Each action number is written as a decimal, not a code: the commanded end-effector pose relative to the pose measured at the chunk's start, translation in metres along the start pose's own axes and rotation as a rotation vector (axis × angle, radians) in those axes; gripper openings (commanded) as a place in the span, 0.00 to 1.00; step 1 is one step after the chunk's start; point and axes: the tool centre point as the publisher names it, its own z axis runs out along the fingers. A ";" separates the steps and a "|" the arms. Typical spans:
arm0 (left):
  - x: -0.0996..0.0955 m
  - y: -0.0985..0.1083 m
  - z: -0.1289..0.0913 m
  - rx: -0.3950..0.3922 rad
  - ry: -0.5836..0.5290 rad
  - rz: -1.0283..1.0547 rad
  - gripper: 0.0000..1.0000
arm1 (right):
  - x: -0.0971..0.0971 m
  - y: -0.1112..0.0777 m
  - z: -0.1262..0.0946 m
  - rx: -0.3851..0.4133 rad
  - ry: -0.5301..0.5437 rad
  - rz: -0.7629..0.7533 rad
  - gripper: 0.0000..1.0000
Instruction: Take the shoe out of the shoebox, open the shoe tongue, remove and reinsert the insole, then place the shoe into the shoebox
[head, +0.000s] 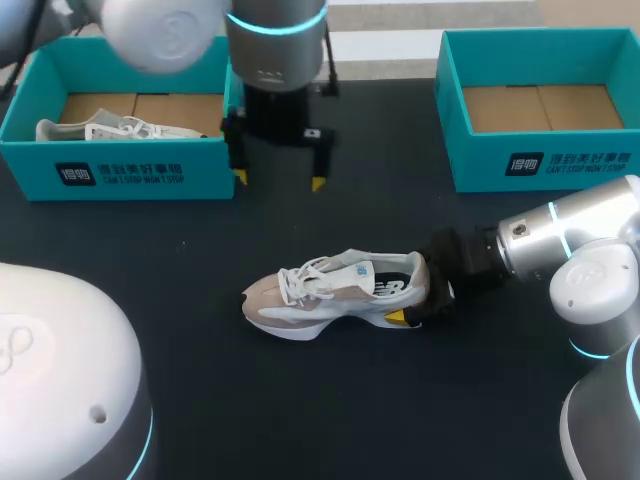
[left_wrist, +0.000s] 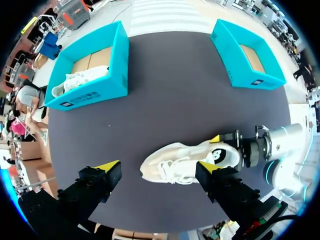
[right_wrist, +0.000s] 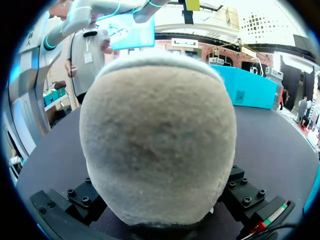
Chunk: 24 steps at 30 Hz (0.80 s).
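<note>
Lying upright on the table (head: 200, 250), the shoe (head: 335, 293) is set with its long axis crosswise, toe to the left and heel to the right, where the heel is clenched by the right tool (head: 412, 292); the left tool (head: 279, 180), spread and empty, is held above, just beyond the laces (head: 305, 276), which are judged nearer to it

Shoe (right_wrist: 157, 145) heel seemingly suede; table (head: 200, 260) matt.

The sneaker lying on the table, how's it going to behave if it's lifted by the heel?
The sneaker looks light with a thick foam-like sole, so probably stiff along its length. Gripped at the heel by the right tool, its toe may dip. The loose laces would likely dangle.
</note>
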 end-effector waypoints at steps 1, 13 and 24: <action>0.032 0.000 0.011 -0.002 -0.050 -0.012 1.00 | -0.003 -0.001 0.005 0.005 -0.001 0.001 0.00; 0.069 0.010 0.029 0.022 -0.119 -0.075 1.00 | -0.003 -0.001 0.005 0.005 -0.001 0.001 0.00; 0.069 0.010 0.029 0.022 -0.119 -0.075 1.00 | -0.003 -0.001 0.005 0.005 -0.001 0.001 0.00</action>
